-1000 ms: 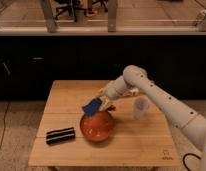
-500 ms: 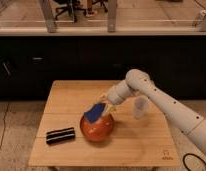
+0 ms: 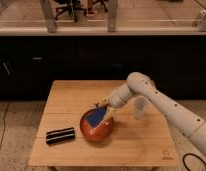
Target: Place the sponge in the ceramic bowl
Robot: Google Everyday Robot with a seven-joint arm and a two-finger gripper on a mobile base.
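A pale wooden surface (image 3: 71, 100) stands before a row of dark cabinets (image 3: 61, 62), and the ceramic bowl (image 3: 89, 134), glossy orange-red, sits a little toward 7 o'clock from the middle of it. The white arm (image 3: 163, 104) comes in from the 4 o'clock corner of the view, bends at a rounded joint at about 2 o'clock from the bowl, and slopes down toward 8 o'clock to the gripper (image 3: 104, 110), which hangs over the bowl's rim on the 1 o'clock side. The fingers are clamped on the sponge (image 3: 96, 117), gripping it at its upper right edge. The sponge is a flat blue pad held tilted, its low corner pointing toward 7 o'clock and down into the bowl's hollow; whether that corner touches the glazed inside cannot be told. It lies wholly within the bowl's outline as seen from this camera and covers the far part of the interior, with orange-red showing below it and to either side. A small white cup (image 3: 140, 107) stands upright at 2 o'clock from the bowl, apart from it and partly behind the forearm. A long black striped block (image 3: 60, 135) lies flat at 9 o'clock from the bowl, near it but not touching, with its long side running roughly from 8 o'clock to 2 o'clock.
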